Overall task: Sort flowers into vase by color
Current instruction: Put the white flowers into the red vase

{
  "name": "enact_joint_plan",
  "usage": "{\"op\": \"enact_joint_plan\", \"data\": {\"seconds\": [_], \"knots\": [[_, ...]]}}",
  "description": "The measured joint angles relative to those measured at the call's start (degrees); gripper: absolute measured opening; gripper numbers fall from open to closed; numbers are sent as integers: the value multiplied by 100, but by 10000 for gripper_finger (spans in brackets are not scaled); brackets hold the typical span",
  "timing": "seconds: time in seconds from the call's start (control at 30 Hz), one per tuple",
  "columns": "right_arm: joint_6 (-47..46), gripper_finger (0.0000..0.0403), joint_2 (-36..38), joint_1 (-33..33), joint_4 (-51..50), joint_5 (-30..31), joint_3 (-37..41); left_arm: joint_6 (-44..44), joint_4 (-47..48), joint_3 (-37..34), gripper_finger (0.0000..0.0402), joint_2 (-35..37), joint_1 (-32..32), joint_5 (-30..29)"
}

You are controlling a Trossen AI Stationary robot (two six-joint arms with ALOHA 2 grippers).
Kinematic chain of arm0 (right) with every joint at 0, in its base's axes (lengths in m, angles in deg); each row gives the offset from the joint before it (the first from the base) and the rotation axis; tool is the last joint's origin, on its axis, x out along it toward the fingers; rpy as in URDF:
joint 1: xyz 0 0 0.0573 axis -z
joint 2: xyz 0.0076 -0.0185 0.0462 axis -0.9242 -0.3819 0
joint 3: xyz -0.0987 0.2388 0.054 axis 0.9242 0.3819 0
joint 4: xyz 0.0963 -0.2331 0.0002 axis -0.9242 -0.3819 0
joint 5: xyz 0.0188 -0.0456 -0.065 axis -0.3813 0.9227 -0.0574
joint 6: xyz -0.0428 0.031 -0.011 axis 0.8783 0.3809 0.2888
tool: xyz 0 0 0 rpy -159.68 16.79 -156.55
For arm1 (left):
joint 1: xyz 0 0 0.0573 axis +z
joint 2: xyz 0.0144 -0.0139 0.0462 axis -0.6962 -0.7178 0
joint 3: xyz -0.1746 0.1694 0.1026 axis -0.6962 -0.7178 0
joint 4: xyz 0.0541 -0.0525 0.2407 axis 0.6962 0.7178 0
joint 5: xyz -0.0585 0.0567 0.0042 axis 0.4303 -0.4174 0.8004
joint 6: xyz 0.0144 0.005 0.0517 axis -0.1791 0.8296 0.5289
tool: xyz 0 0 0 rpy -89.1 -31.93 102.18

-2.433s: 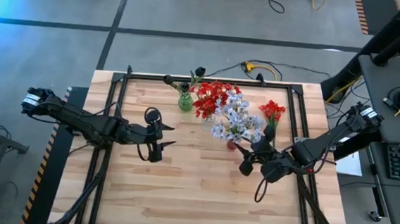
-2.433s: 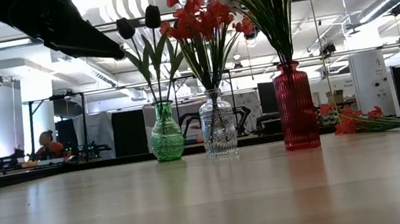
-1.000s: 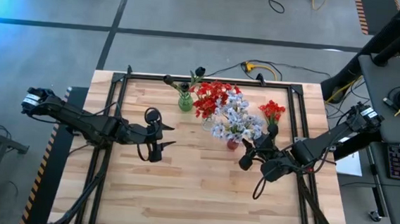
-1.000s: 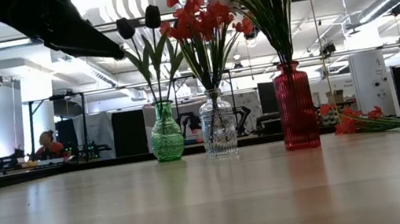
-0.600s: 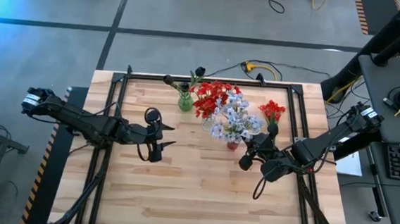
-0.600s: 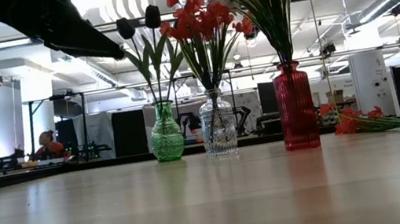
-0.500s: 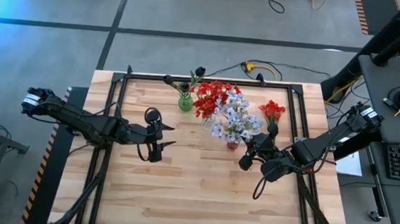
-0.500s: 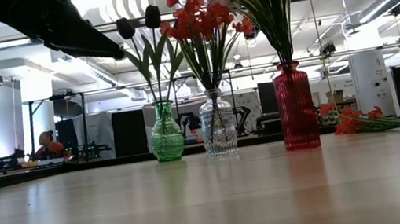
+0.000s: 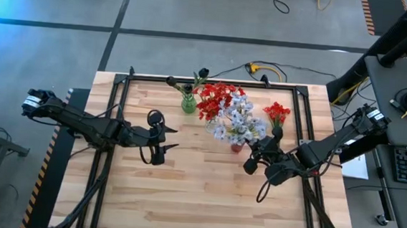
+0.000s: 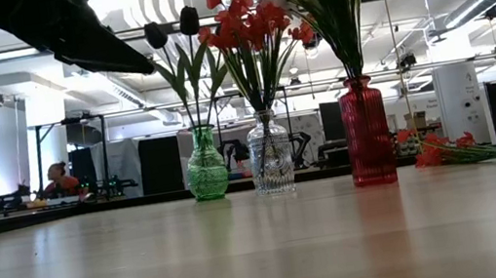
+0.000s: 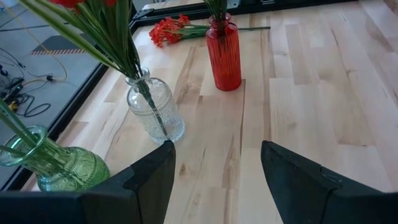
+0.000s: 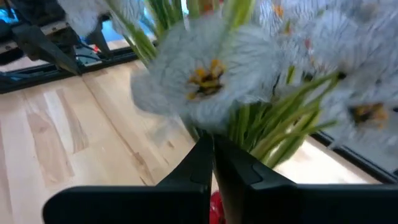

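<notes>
Flowers stand sorted in three vases near the twelve o'clock edge of the pale plank table [image 9: 184, 192]. Going left to right in the low view: a squat green ribbed-glass vase [image 10: 206, 176] holds dark, near-black buds [image 10: 188, 20] on thin green stems; a clear, bulbous textured-glass vase [image 10: 271, 163] holds bright red blossoms [image 10: 246, 23]; a tall, slim red fluted vase [image 10: 366, 132] holds a thick sheaf of green stems topped, in the high view, by pale blue-white blossoms [image 9: 236, 123] with soft, papery petals and yellow centres. One more red spray [image 9: 276, 112] lies flat on the wood at about two o'clock, just beside the red vase.

At nine o'clock the left gripper [image 9: 160, 145] hangs over bare wood, well apart from the vases, its two dark fingers spread with nothing between them. At about three o'clock the right gripper [image 9: 254, 161] sits just beside the pale blossoms, its fingers pressed flat together on nothing, their tips among the green stems.
</notes>
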State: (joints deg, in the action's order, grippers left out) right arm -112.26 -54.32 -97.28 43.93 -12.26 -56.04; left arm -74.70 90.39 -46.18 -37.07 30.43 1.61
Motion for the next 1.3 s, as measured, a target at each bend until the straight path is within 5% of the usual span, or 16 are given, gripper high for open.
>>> {"op": "enact_joint_plan", "data": {"seconds": [0.77, 1.17, 1.3], "knots": [[67, 15, 2, -184, -110, -131, 0, -30, -2, -4, 220, 0, 2, 0], [85, 177, 3, -186, -107, 295, 0, -30, -8, -6, 220, 0, 2, -4], [252, 204, 3, -184, 59, 366, 0, -27, -61, -7, 220, 0, 2, -7]]}}
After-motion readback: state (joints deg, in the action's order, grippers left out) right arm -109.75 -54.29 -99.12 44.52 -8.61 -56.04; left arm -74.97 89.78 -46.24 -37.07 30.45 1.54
